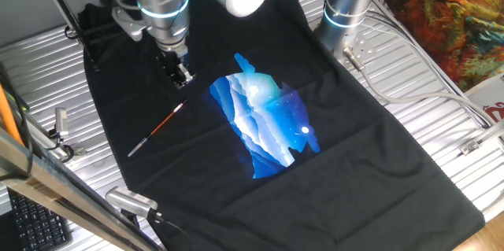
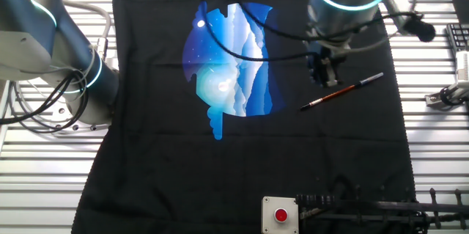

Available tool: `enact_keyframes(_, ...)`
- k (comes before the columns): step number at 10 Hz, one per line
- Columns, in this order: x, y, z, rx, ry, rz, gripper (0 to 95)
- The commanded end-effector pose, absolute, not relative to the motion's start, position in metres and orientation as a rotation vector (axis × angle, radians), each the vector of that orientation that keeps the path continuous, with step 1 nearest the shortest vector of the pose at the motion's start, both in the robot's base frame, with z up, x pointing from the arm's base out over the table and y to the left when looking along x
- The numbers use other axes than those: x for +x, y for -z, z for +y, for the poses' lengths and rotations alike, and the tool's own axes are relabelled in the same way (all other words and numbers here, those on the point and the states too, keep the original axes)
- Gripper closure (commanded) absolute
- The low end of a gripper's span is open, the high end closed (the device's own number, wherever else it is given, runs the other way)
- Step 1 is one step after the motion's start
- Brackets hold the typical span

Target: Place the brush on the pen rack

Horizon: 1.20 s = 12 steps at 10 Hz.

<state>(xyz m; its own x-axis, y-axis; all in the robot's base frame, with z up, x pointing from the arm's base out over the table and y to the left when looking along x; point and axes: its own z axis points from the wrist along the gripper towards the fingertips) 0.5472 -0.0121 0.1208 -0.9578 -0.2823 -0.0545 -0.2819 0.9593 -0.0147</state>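
**Brush lies flat on the cloth, gripper poised above it**

The brush (image 1: 157,129) rests on the black cloth (image 1: 354,172), just beside the blue-and-white printed picture (image 1: 264,125) in the middle of the cloth. In one fixed view the brush runs diagonally, its orange-red part toward the print and its silver-grey end pointing down toward the cloth's edge. Nothing holds it.

The gripper (image 1: 181,76) hangs near the brush's upper end, apart from it, pointing down at the cloth (the other fixed view shows it just beside the brush's middle, with a gap between them). Its fingers are dark against the dark cloth, so I cannot tell whether they stand apart or closed; they hold nothing.

The pen rack (image 2: 366,206) stands at the cloth's edge, well apart from the brush, next to a small grey box with a red button (image 2: 280,215).
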Motion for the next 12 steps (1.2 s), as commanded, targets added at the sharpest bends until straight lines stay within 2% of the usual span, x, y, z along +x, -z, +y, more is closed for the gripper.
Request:
enact_keyframes(1,0.547,-0.105,-0.015,-0.498,0.020,3.032,95.0)
enact_keyframes(8,0.548,-0.064,-0.015,-0.637,0.057,3.018,95.0)
enact_keyframes(12,0.554,-0.059,-0.013,-0.682,0.084,3.029,95.0)
